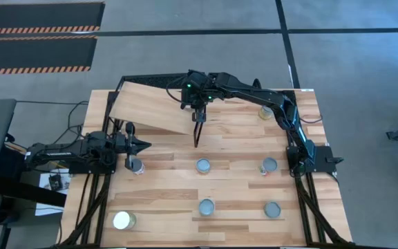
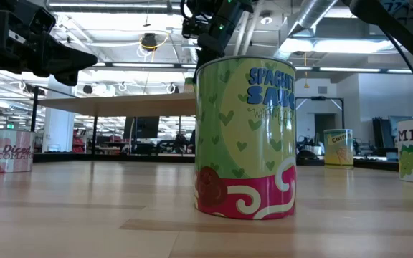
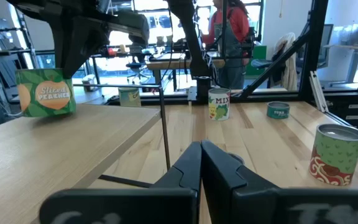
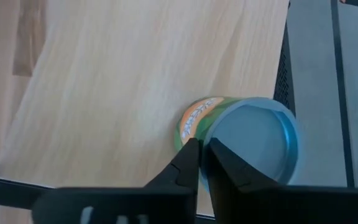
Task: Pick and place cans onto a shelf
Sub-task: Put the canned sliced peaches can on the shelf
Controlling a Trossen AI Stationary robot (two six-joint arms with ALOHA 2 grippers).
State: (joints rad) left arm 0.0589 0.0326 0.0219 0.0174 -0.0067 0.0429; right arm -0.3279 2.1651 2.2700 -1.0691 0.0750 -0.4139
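Observation:
The shelf (image 1: 150, 107) is a slanted light wood board on a black frame at the table's far left. One can with a blue-grey top and a green peach label (image 4: 247, 140) stands on it near its edge, and also shows in the left wrist view (image 3: 45, 93). My right gripper (image 4: 202, 152) hangs over this can, fingers shut; in the high view (image 1: 197, 135) it hides the can. My left gripper (image 3: 201, 163) is shut and empty at the table's left (image 1: 144, 145), beside a can (image 1: 136, 166). Several more cans stand on the tabletop. My right gripper's shut fingertips (image 4: 191, 152) show over the label side of the can (image 4: 194, 121), just beside its rim, coming from above. I cannot tell whether they touch it. The can stands upright on the shelf board.
Cans stand at mid table (image 1: 203, 166), (image 1: 269, 165), nearer the front (image 1: 206, 206), (image 1: 272, 209), a cream-topped one at front left (image 1: 123, 220) and one at far right (image 1: 265, 111). A spaghetti sauce can (image 2: 246, 136) fills the low view. A person (image 3: 229, 31) stands beyond the table.

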